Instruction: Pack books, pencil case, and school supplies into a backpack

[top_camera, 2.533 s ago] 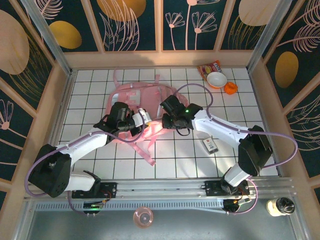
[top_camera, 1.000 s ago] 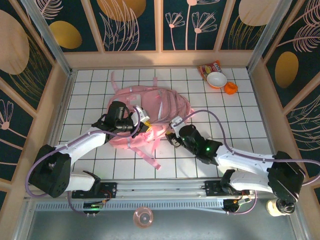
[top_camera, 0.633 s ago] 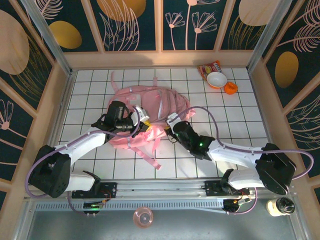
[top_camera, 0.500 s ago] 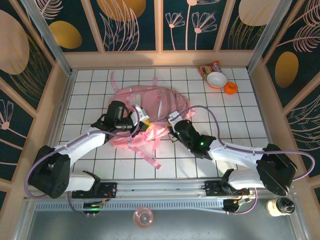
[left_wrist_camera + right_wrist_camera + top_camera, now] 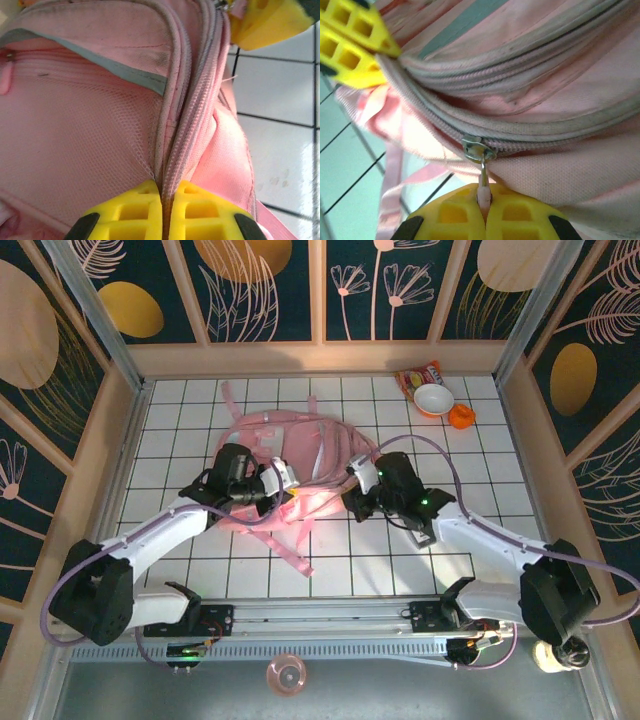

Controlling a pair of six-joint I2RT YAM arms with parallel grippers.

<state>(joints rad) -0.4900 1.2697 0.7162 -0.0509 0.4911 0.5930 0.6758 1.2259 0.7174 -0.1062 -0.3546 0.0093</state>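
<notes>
Right wrist: backpack (image 5: 545, 75) zip pull (image 5: 481, 176) nipped inside right pincer (image 5: 485, 202).

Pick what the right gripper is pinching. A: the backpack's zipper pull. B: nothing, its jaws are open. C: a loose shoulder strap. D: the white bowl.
A: in the right wrist view the right gripper is shut on the zipper pull, which hangs from the slider on the backpack.
</notes>
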